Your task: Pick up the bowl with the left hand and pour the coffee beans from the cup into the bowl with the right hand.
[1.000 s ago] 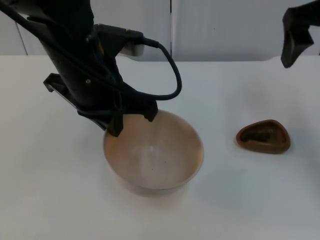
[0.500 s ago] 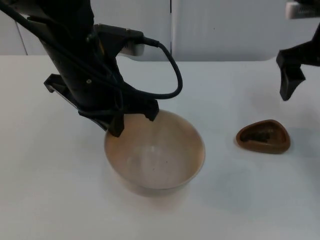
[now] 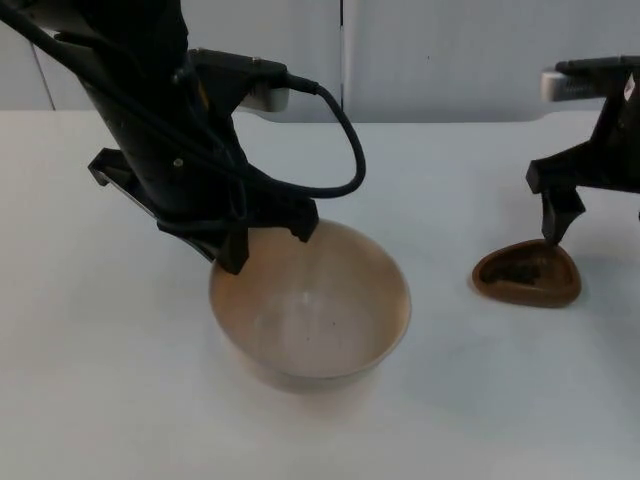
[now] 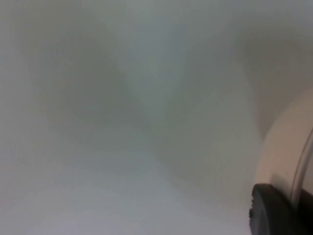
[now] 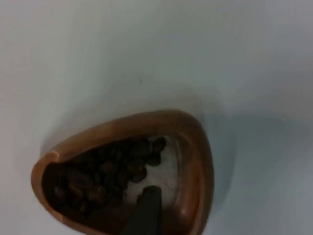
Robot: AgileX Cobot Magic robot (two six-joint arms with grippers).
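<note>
Bowl point(image 3: 310, 305) left on table point(image 3: 470, 400) — cup point(image 3: 527, 274) of coffee beans point(image 5: 107, 171) well right.

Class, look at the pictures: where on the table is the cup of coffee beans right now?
In the top view the cup stands on the table's right side, apart from the bowl, directly beneath the right gripper.
</note>
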